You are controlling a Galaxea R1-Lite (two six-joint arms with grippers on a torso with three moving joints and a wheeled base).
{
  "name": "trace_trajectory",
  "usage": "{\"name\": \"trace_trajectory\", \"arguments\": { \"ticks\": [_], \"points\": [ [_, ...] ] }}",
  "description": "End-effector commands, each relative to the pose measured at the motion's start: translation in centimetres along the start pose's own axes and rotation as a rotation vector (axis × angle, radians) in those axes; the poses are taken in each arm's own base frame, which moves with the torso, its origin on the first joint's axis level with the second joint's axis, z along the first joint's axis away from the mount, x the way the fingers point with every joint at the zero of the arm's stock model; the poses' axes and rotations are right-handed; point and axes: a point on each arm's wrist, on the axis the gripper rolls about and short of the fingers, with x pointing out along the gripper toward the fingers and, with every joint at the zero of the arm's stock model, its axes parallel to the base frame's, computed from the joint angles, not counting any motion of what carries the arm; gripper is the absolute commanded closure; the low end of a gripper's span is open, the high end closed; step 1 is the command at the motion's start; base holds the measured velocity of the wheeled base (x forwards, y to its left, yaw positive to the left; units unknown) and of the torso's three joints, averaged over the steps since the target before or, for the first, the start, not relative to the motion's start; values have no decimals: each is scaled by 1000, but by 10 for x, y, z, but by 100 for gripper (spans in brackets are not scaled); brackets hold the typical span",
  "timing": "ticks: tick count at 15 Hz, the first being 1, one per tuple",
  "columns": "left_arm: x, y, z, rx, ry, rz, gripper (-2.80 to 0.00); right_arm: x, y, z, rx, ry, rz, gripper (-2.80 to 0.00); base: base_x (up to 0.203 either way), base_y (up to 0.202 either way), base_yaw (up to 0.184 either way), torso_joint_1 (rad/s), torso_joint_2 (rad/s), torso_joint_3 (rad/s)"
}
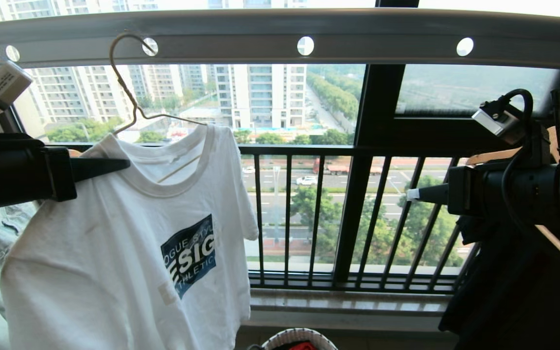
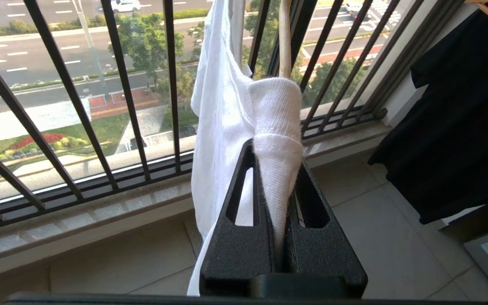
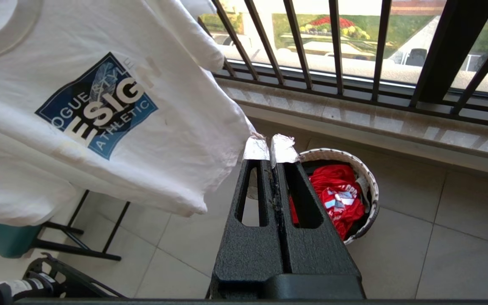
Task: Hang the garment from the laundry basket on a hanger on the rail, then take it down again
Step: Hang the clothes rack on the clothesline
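White cotton: the garment (image 1: 129, 253) hangs on the hanger (image 1: 129, 92), whose hook is at a hole of the rail (image 1: 280, 34); the near shoulder is on the wire.
Left gripper (image 1: 127, 164): at the left of the head view, its fingers are pressed together on a fold of the garment's shoulder; the left wrist view shows the cloth bunched between the pads, with the hanger's arm just behind.
Step in hand, as I judge it: hooking the hanger, with the shirt on it, into the rail, seating that shoulder on the wire or starting to strip it off; I cannot tell which.
Doing it well: if hooking, move the shirt and hanger together, so the hook goes through the hole; if working the shoulder, move the cloth along the hanger's arm rather than straight down; either way, keep the pinch on fabric only.
Logo: a dark blue angled patch reading "OGUE STYLE", "ESIGN", "ATHLETIC"; the first letters are cut off at the patch's edge.
Laundry basket (image 3: 371, 186): on the floor below the window sill, holding a red item with unreadable print.
Right gripper (image 1: 412, 194): held well apart from the shirt, fingers pressed together on nothing, tips wrapped in pale tape.
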Motion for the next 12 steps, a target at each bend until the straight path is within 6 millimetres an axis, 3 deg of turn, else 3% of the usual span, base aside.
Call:
{"name": "trace_trajectory", "arguments": {
  "ticks": [1,7,12],
  "points": [
    [7,0,-5,-2,26,1,0,-4,1,1,0,-9,8,0,0,0,0,0,0,0],
    [11,-7,-15,5,58,5,0,-46,29,11,122,-124,258,0,0,0,0,0,0,0],
    [9,-10,-18,8,62,9,0,-50,30,12,123,-137,265,0,0,0,0,0,0,0]
  ]
}}
